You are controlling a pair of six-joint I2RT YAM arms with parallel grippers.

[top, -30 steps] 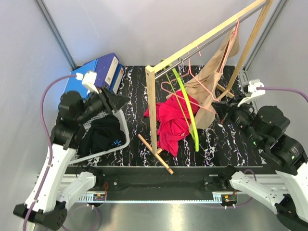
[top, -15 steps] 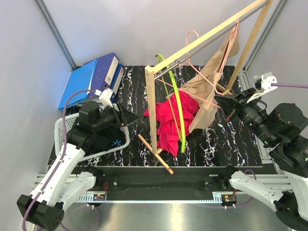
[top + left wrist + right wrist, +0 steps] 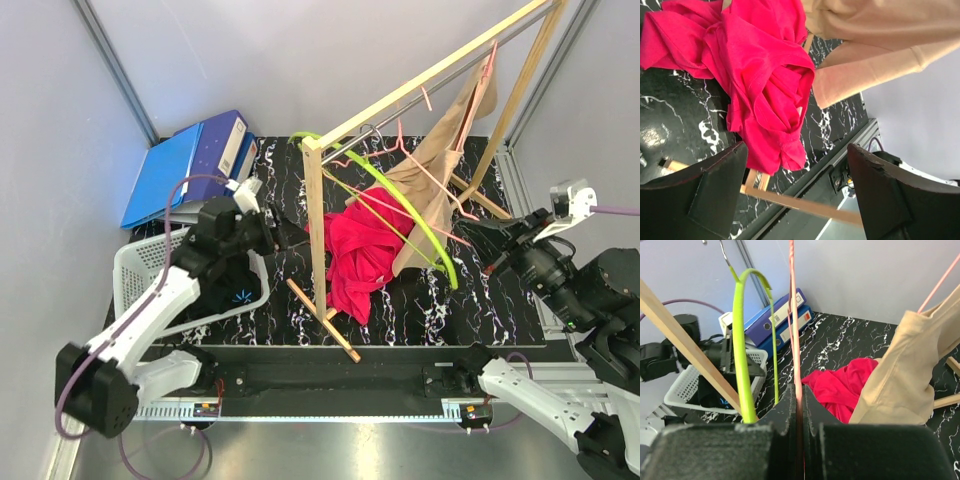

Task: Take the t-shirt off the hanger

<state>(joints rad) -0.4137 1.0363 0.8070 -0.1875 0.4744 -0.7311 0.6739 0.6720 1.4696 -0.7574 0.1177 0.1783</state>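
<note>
A beige t-shirt (image 3: 430, 180) hangs on a pink wire hanger (image 3: 442, 192) from the wooden rack's rail. My right gripper (image 3: 482, 232) is just to its right. In the right wrist view it (image 3: 799, 399) is shut on a pink hanger wire (image 3: 794, 315), with the beige t-shirt (image 3: 900, 380) beside it. A red t-shirt (image 3: 360, 250) lies crumpled on the table under the rack. My left gripper (image 3: 285, 232) stands open left of the rack post, facing the red t-shirt (image 3: 765, 75) with nothing between its fingers (image 3: 720, 185). A bare green hanger (image 3: 420, 220) swings tilted off the rail.
A white basket (image 3: 135, 265) holding a black garment (image 3: 215, 285) sits at the left. Blue binders (image 3: 190, 160) lie behind it. The rack's wooden post (image 3: 316, 230) and its foot (image 3: 325, 320) stand between my left gripper and the red t-shirt.
My left gripper moved right from above the basket toward the rack post and opened. The right arm pulled back to the right with the pink hanger, and the green hanger swung up.
</note>
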